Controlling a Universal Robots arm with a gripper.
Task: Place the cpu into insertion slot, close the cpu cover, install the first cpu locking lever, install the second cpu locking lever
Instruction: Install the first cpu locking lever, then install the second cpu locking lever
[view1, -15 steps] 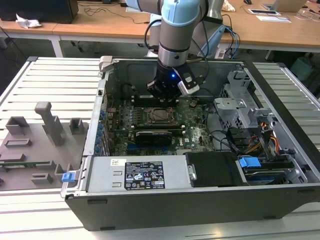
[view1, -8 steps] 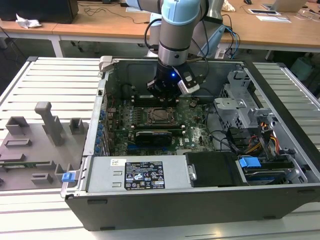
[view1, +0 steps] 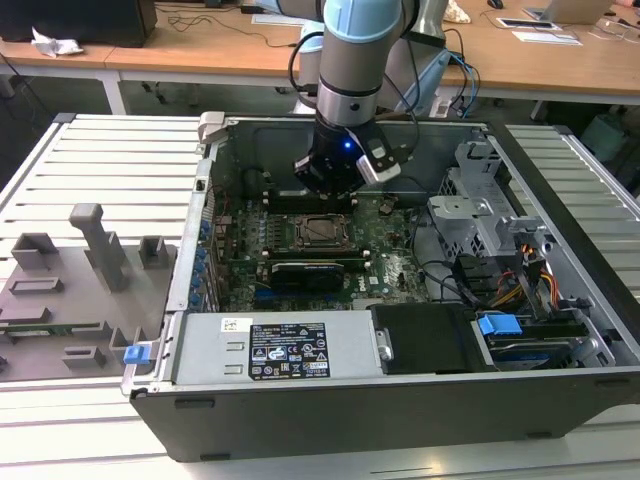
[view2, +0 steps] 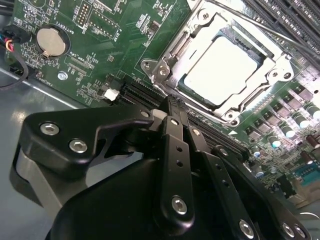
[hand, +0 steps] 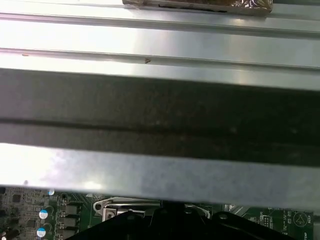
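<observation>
In the second wrist view the clenched, empty hand hangs beside the cpu seated under the cpu cover.

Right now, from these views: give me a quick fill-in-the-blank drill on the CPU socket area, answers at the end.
1. The cpu lies inside the ____ on the green board.
2. The cpu cover lies ____ around the chip, framing its pale top.
3. The pincer is beside the socket and carries ____.
4. In the exterior view, the arm reaches down into an open computer ____.

Missing words: insertion slot; closed; nothing; case
</observation>
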